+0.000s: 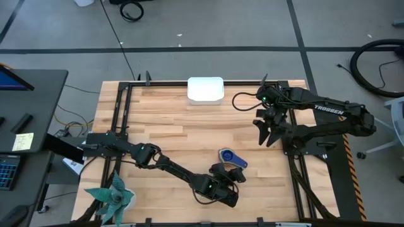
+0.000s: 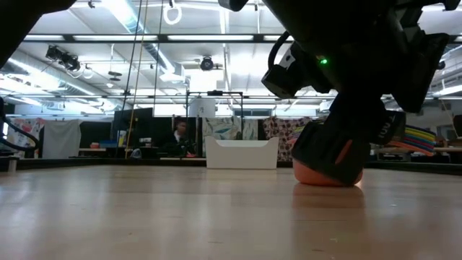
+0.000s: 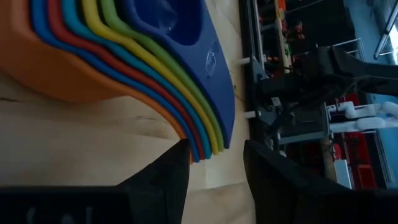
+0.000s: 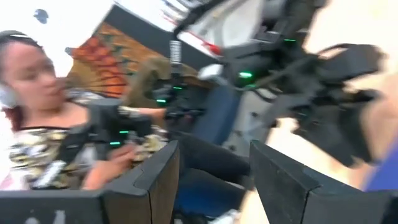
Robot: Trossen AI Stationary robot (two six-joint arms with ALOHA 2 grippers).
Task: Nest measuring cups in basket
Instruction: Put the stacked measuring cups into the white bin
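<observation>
cups: stack of measuring cups (image 1: pixel 231 158) sits nested on the wooden table (image 1: pixel 170 120), toward the near edge, dark blue one innermost, handles fanned out together; the left wrist view (image 3: pixel 149 68) shows orange outermost, then blue, red, light blue, yellow, green.
basket: white basket (image 1: pixel 205 90) stands at the far edge of the table, well apart from the cups, with nothing showing inside it.
left claw: left gripper (image 1: pixel 235 176) lies low just beside the stack, fingers (image 3: pixel 163 180) parted, the handle tips right at the gap; nothing is gripped.
right claw: right gripper (image 1: pixel 268 135) hangs above the table's right side, jaws wide, holding nothing.
risk: closing on the thin fanned handles could catch only some of them, so the stack may split or tip when lifted; a low push could also slide the whole stack instead.
surroundings: a green star-shaped thing (image 1: pixel 112 197) lies at the near left corner, away from the work; a person (image 4: pixel 43 118) shows in the room beyond.
in the way: bare table lies between cups and basket; the right arm stands to one side.
</observation>
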